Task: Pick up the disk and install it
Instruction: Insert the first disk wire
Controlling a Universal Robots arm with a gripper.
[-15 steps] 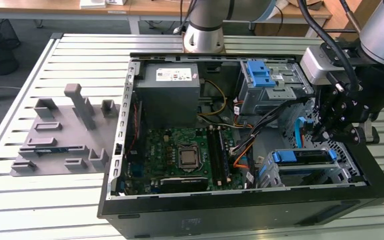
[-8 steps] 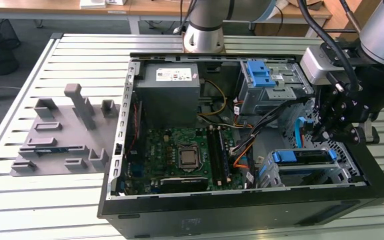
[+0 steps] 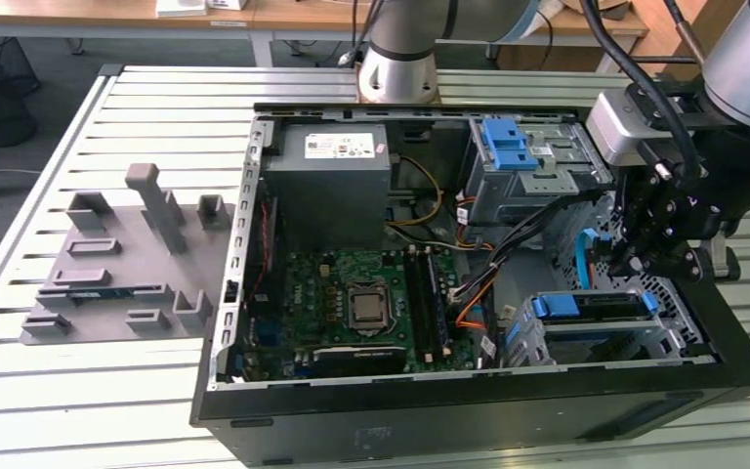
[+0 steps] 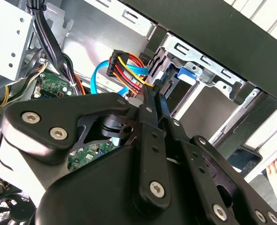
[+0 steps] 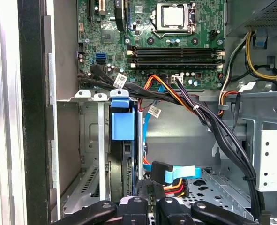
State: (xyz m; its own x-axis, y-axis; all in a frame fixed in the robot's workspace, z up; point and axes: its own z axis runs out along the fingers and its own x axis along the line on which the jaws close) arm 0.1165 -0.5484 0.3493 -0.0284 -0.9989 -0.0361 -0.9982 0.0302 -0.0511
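Claw (image 3: 646,256) was found inside computer case (image 3: 479,430), fingers drawn narrow, nothing held. Disk (image 5: 120,140) was noted seated in drive cage (image 5: 89,154); installation judged largely done.

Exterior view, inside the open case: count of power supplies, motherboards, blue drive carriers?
power supply: 1
motherboard: 1
blue drive carriers: 2
Total: 4
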